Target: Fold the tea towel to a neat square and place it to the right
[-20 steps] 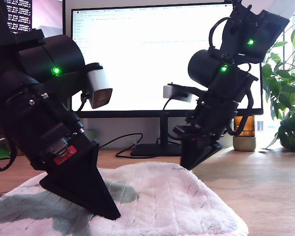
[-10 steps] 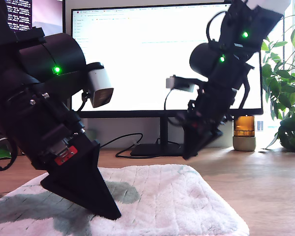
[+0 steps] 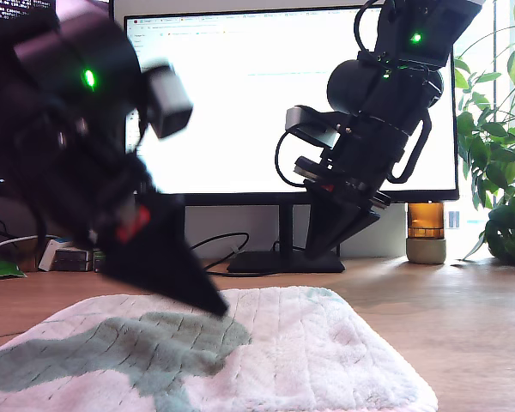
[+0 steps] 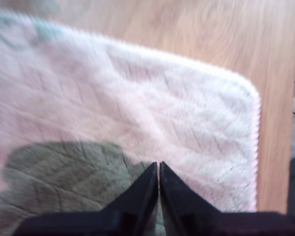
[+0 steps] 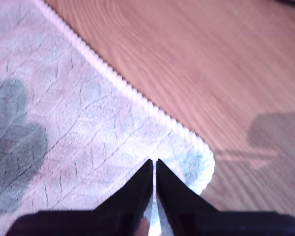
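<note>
The tea towel (image 3: 309, 360) lies flat on the wooden table, fluffy off-white with quilted lines, a pale pink ribbed edge and a grey-green patch. On the exterior view's left, my first gripper (image 3: 219, 309) hangs shut just above that patch, motion-blurred and holding nothing. In the first wrist view its jaws (image 4: 158, 167) point at the towel (image 4: 162, 108) near the patch. My second gripper (image 3: 313, 251) is shut and empty, raised above the towel's far corner on the exterior view's right. The second wrist view shows its tips (image 5: 154, 163) over that rounded corner of the towel (image 5: 88, 123).
A lit monitor (image 3: 257, 94) on a stand (image 3: 283, 260) rises behind the towel, with cables (image 3: 215, 249) at its base. An amber jar (image 3: 427, 232) and a leafy plant (image 3: 502, 172) stand at the exterior view's right. Bare wood (image 3: 463, 326) lies to the towel's right.
My first gripper has lifted off the towel and swung upward. My second gripper has risen higher above the far corner. The towel has shifted a little.
</note>
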